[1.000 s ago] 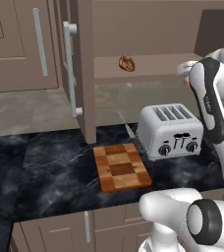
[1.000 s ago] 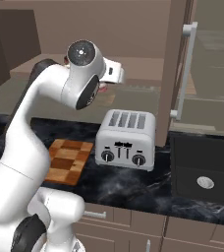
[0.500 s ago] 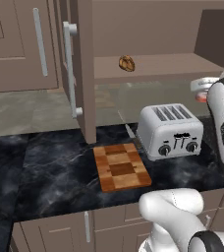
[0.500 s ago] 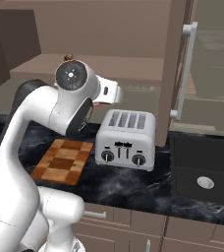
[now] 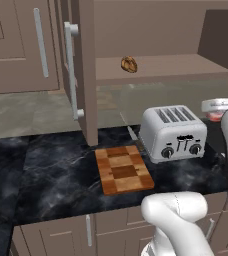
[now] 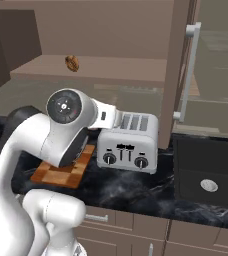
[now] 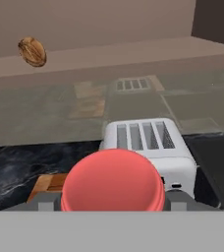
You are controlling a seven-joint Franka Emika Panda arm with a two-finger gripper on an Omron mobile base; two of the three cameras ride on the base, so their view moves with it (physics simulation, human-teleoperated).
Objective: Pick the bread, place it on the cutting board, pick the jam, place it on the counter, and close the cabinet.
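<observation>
- In my hand view the jam (image 7: 113, 179) sits right at the pincer (image 7: 113, 201), its red round top between the two fingers; I read the pincer as clamped on the jam.
- From the left base view I see the jam (image 5: 217, 108) up in the air to the right of the toaster (image 5: 173, 132), above the black worktop (image 5: 51, 170), not resting on it.
- The bread (image 5: 129, 64) lies on the cabinet shelf (image 5: 166, 67), above and behind the toaster, to its left.
- The cutting board (image 5: 123, 169) lies flat on the worktop just left of the toaster, nothing on it.
- The cabinet (image 5: 83, 70) door stands swung out, left of the toaster, its long bar handle (image 5: 71, 70) facing me.
- In the right base view a sink (image 6: 208, 172) sits right of the toaster.
</observation>
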